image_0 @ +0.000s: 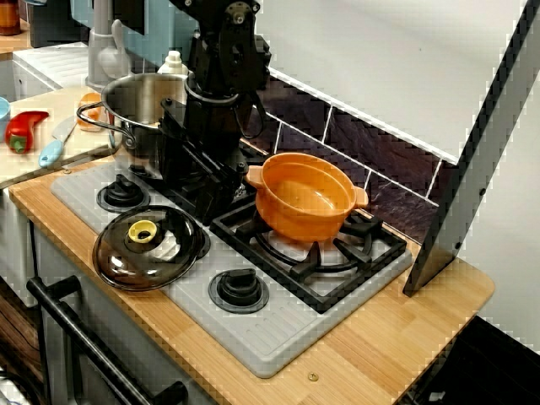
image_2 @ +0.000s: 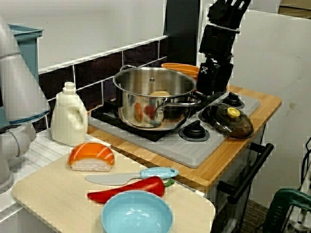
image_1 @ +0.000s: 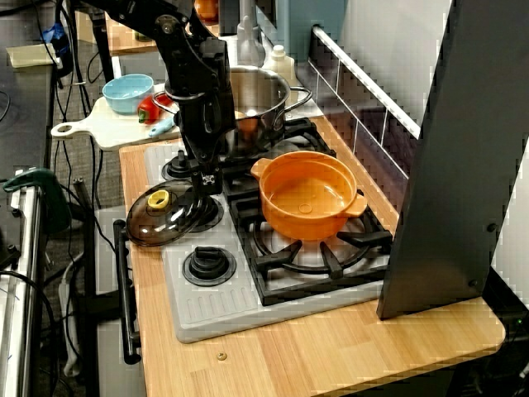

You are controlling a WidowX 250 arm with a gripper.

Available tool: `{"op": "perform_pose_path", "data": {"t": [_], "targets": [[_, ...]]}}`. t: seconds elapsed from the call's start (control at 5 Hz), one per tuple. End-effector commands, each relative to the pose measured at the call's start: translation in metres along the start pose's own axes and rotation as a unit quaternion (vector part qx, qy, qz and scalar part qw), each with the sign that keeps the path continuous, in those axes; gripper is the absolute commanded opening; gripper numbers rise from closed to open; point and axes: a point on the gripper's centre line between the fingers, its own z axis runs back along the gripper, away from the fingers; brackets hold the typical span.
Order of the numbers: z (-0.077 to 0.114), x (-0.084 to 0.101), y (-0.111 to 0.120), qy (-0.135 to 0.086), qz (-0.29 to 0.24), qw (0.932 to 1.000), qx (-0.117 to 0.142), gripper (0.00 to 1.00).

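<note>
Orange pot [image_0: 305, 196] sits empty on the grate at center frame. Upper left, the steel pot [image_0: 139, 105] holds a pale lump [image_2: 160, 93], mostly hidden. Gripper [image_0: 215, 190] hangs between them near the glass lid [image_0: 150, 246]; I cannot tell how wide it stands.

**Obstacles, seen from the stove's front corner**
- Steel pot [image_0: 139, 114]: tall, just beside the tool [image_0: 213, 184] on the far-left side.
- Orange pot [image_0: 305, 198]: on the grate, just right of the tool.
- Glass lid [image_0: 150, 246]: flat on the stove top, just in front of the tool.
- The tool stands low in the narrow gap between these three.
- Low black knob [image_0: 239, 290]: between the lid and the grate.
- Dark slanted panel [image_0: 477, 160]: walls off the right end.
- Tiled wall [image_0: 380, 152]: closes the back.

**Free room**
- Bare counter [image_0: 405, 333] along the front edge and the right corner.
- Open air over the orange pot and over the lid.
</note>
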Motion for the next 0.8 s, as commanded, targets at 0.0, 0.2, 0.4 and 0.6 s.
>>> {"op": "perform_pose_path", "data": {"t": [0.0, 0.2, 0.4, 0.6], "targets": [[0.046, 0.006, 0.007, -0.048, 0.003, 0.9985, -0.027, 1.00], [0.057, 0.009, 0.006, -0.049, 0.006, 0.9981, -0.036, 1.00], [0.062, 0.013, -0.003, -0.051, -0.005, 0.9980, -0.037, 1.00], [0.067, 0.021, -0.011, -0.061, -0.026, 0.9970, -0.039, 1.00]]}}
